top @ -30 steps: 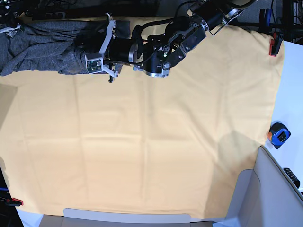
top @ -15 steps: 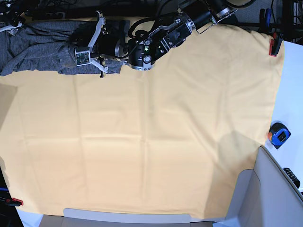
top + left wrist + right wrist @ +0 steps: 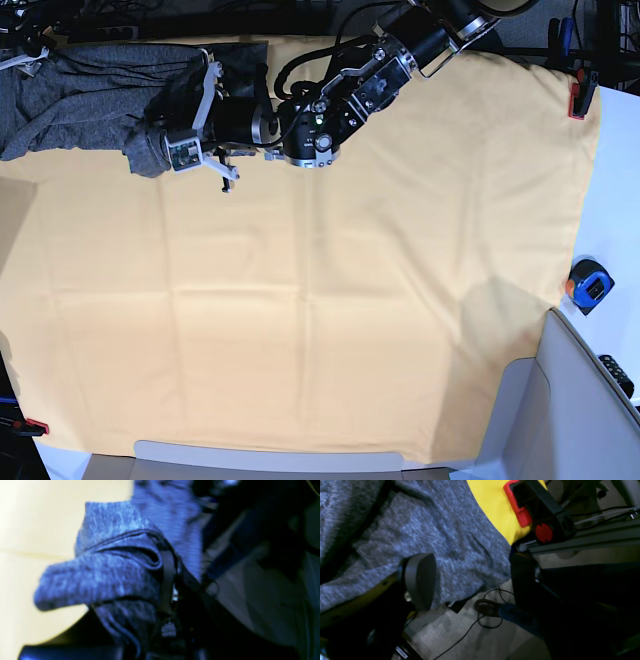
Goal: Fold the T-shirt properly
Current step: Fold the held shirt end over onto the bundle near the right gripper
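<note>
1. While the left pincer (image 3: 160, 150) reaches across the far edge of the surface, it is clenched on a bunched fold of the T-shirt (image 3: 80, 100), which lies crumpled along that far edge and trails away from the pincer toward the corner.
2. Seen from the left wrist, the grey knit (image 3: 112, 575) is gathered in thick rolls right at the pincer's tip; the view is blurred, so the fingers themselves are hard to make out.
3. The yellow-orange table cloth (image 3: 320, 300) covers the surface on the near side of the left pincer.
4. The right pincer (image 3: 470, 580) stands released, its two dark fingers (image 3: 420, 580) well apart, with the shirt's edge (image 3: 445, 542) between and beyond them, hanging over the surface's edge.
5. Just past the right pincer, a red and black clamp (image 3: 532, 512) grips the cloth at the corner.
6. Below it, cables lie on the grey floor (image 3: 470, 635).
</note>
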Controlling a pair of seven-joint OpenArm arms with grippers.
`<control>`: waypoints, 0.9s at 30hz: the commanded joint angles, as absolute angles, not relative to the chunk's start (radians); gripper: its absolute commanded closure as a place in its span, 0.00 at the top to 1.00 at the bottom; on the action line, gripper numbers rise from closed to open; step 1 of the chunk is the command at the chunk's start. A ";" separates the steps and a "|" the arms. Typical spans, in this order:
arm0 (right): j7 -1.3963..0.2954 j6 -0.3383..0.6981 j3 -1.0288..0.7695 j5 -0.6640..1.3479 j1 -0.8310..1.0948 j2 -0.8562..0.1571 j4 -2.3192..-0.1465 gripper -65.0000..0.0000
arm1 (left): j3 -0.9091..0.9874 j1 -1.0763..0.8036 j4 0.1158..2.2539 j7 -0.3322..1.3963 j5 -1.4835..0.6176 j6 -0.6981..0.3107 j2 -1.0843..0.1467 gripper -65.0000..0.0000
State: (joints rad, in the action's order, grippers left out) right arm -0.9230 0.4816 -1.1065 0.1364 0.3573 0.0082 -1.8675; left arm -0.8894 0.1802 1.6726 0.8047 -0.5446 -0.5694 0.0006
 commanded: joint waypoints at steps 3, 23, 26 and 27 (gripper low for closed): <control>-0.906 0.479 -1.112 0.143 0.363 0.010 -1.883 0.71 | -0.835 0.193 1.728 0.777 -0.570 -0.578 0.018 0.00; -0.906 0.479 -1.110 0.143 0.357 0.013 -1.883 0.71 | -0.974 0.165 1.575 0.699 -0.572 -0.576 0.045 0.00; -0.906 0.479 -1.110 0.143 0.357 0.013 -1.882 0.71 | -0.975 0.165 1.535 0.697 -0.572 -0.576 0.061 0.00; -0.906 0.479 -1.110 0.143 0.357 0.013 -1.882 0.71 | -0.975 0.165 1.526 0.697 -0.572 -0.576 0.061 0.00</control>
